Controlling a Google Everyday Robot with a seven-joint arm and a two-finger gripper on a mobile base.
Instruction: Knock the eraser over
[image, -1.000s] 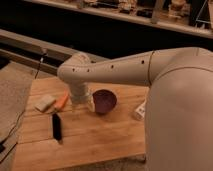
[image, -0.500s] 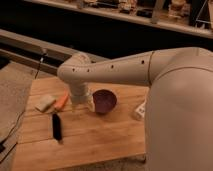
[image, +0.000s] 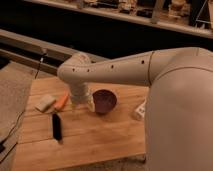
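The eraser (image: 56, 126) is a slim black block on the left part of the wooden table (image: 100, 137), its long side running toward me. It looks to be lying flat, though I cannot be sure. My white arm reaches in from the right and bends down over the table. My gripper (image: 83, 104) hangs at the end of the wrist, between the orange carrot-like piece (image: 62, 101) and the purple bowl (image: 104, 101). It is behind and to the right of the eraser and apart from it.
A pale cream flat block (image: 45, 103) lies at the far left next to the carrot piece. A small white object (image: 140, 110) sits right of the bowl, partly behind my arm. A dark rail and shelves run behind the table.
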